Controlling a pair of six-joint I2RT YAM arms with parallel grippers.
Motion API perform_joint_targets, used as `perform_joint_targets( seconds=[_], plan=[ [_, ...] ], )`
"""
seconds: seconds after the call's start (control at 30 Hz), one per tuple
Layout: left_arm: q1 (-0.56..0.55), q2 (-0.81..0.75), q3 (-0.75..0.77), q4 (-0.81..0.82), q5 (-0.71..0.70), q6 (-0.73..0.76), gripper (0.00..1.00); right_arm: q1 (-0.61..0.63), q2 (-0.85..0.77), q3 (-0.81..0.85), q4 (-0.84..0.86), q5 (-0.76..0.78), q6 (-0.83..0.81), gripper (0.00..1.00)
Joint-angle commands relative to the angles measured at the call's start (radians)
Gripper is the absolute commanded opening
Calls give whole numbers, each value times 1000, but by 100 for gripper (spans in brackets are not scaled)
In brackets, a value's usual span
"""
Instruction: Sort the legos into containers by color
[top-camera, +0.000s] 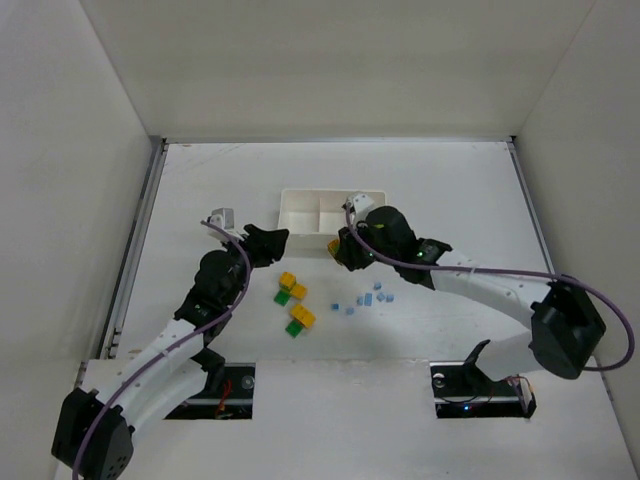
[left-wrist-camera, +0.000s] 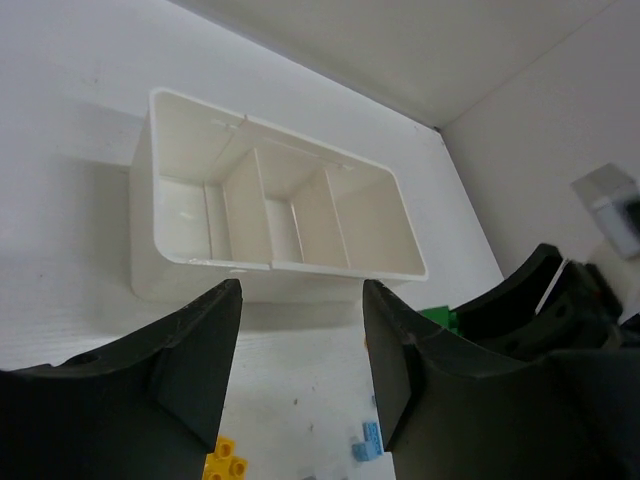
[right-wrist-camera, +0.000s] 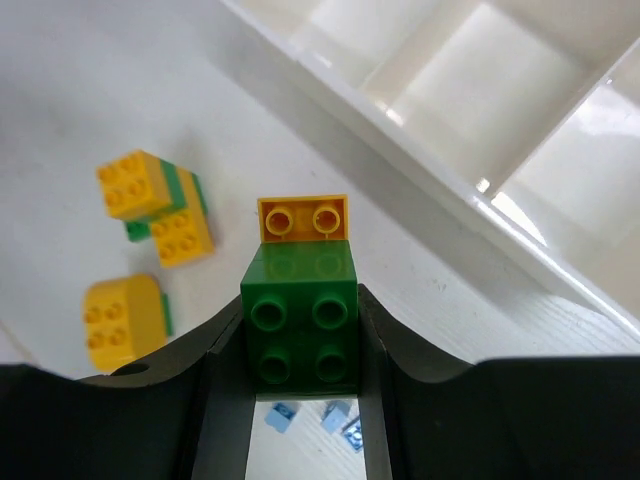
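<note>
Top and wrist views, brick sorting. The right gripper (right-wrist-camera: 300, 345) is closed on a green brick (right-wrist-camera: 300, 325), one finger pressed to each of its sides. A yellow brick (right-wrist-camera: 303, 218) is joined to the far end of the green one and projects beyond the fingertips. This held pair sits just near the tray's (top-camera: 300, 200) near wall, right of its centre, and outside the three compartments.

The left gripper (left-wrist-camera: 300, 340) is spread wide with nothing between its fingers. It points at the tray's near wall from the left and stands apart from it.

Two loose yellow-green pairs (top-camera: 291, 287) lie on the table (top-camera: 450, 180) near of the tray, between the two arms, one nearer than the other. A scatter of light blue pieces (top-camera: 372, 297) lies to their right, near of the right gripper. The light blue pieces also show in the right wrist view, between the fingers behind the held brick.
</note>
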Motion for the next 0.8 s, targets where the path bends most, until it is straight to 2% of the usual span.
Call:
perform_joint_targets(
  seconds=[0.0, 0.17, 0.4, 0.77],
  plan=[
    [-38, -12, 40, 66, 33, -34, 51, -43, -81, -32, 153, -118, 123, 27],
    [-127, -1, 33, 177, 21, -79, 63, -92, -113, -55, 303, -312, 321, 27],
    [-204, 53, 17, 333, -4, -128, 69, -151, -115, -114, 582, -548, 625, 27],
    [-211, 114, 33, 393, -7, -156, 69, -172, -46, -177, 904, -649, 913, 28]
  ],
)
